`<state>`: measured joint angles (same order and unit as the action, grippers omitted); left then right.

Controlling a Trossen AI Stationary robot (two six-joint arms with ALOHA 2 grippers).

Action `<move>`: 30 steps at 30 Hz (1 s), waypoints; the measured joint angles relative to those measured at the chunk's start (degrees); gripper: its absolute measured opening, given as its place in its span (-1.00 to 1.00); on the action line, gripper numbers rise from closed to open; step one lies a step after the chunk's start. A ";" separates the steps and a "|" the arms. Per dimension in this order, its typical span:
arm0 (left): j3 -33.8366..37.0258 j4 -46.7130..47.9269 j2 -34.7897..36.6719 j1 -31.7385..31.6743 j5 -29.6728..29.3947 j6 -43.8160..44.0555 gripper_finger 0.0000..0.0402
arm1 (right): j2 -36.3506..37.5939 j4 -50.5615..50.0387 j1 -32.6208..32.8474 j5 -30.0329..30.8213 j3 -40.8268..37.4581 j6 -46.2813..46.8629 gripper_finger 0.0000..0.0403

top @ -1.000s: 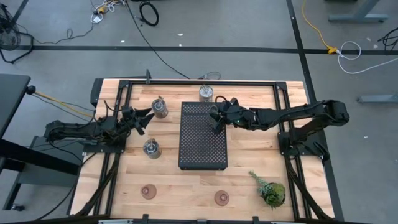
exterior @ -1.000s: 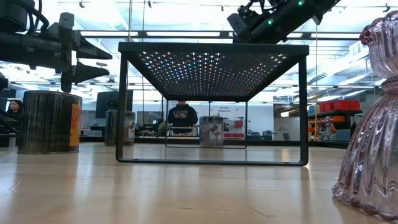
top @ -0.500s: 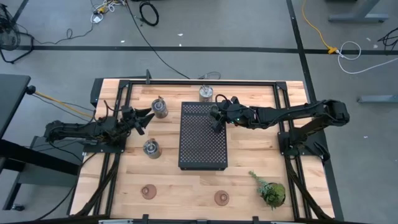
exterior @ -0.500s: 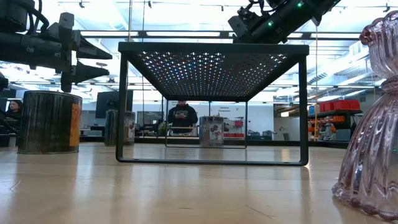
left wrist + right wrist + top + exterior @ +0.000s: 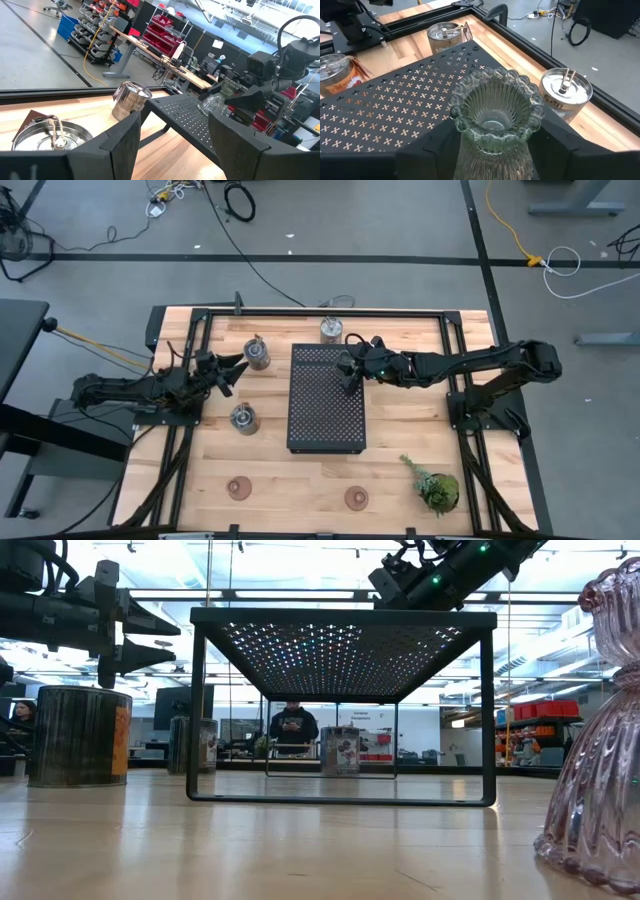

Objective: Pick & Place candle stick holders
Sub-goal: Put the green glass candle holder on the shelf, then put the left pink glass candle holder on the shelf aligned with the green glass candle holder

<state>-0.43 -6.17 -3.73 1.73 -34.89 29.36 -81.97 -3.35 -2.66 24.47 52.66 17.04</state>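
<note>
Your right gripper (image 5: pixel 495 150) is setting the green glass holder (image 5: pixel 495 112) on the tray (image 5: pixel 395 115), fingers flanking it, grip uncertain. Next, back off without tipping it. Left gripper (image 5: pixel 172 142), partly open, hovers empty.

Glass holder (image 5: pixel 495 112) on tray (image 5: pixel 325 405) far corner, metal holders (image 5: pixel 258 355) left, sprig (image 5: pixel 433 483) near-right

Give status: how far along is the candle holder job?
Done: nothing clearly released yet. In hand: the glass holder appears to stand on the tray corner, right pincer around it. Left: three metal holders and two pink holders sit on the table. Left pincer is open and empty beside one metal holder.
</note>
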 joint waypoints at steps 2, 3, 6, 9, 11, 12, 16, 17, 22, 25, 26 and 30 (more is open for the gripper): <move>0.00 0.00 0.00 0.00 0.00 -0.02 0.18 | 0.00 0.06 0.00 0.41 0.00 -0.02 0.17; 0.00 0.00 0.00 0.01 0.00 0.00 0.18 | 0.00 0.10 0.00 0.41 0.00 -0.02 0.20; 0.00 0.00 0.00 0.00 0.00 0.00 0.18 | 0.00 0.15 0.00 0.50 0.00 -0.04 0.30; 0.00 0.00 0.00 0.00 0.00 0.00 0.18 | 0.00 0.19 0.00 0.52 0.00 -0.03 0.38; 0.00 0.00 0.00 0.01 0.00 0.00 0.18 | 0.00 0.19 0.00 0.52 0.00 -0.02 0.42; 0.01 0.00 0.00 -0.01 0.00 0.01 0.18 | 0.08 0.19 0.00 0.48 -0.01 -0.03 0.44; 0.00 0.01 0.00 -0.01 0.00 0.01 0.18 | 2.78 -0.83 0.56 0.29 0.42 -0.57 0.49; 0.00 0.01 0.00 0.00 0.00 0.02 0.18 | 3.71 -1.81 0.72 0.85 1.03 -1.29 0.49; 0.00 0.02 0.00 0.01 0.00 0.00 0.18 | 8.19 -11.55 1.05 2.75 3.90 -2.17 0.50; 0.00 0.00 0.00 0.01 -0.02 -0.02 0.18 | 10.43 -15.78 1.33 1.36 4.07 -0.89 0.50; 0.00 0.02 0.00 0.00 -0.02 0.00 0.18 | 11.10 -17.51 1.64 1.17 4.07 -0.10 0.50; 0.00 0.00 0.00 0.01 0.00 0.09 0.18 | 14.05 -27.06 3.13 -0.34 4.07 4.70 0.50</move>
<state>-0.43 -6.17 -3.73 1.74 -34.89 29.46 -67.93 -30.41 0.48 24.13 56.73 21.74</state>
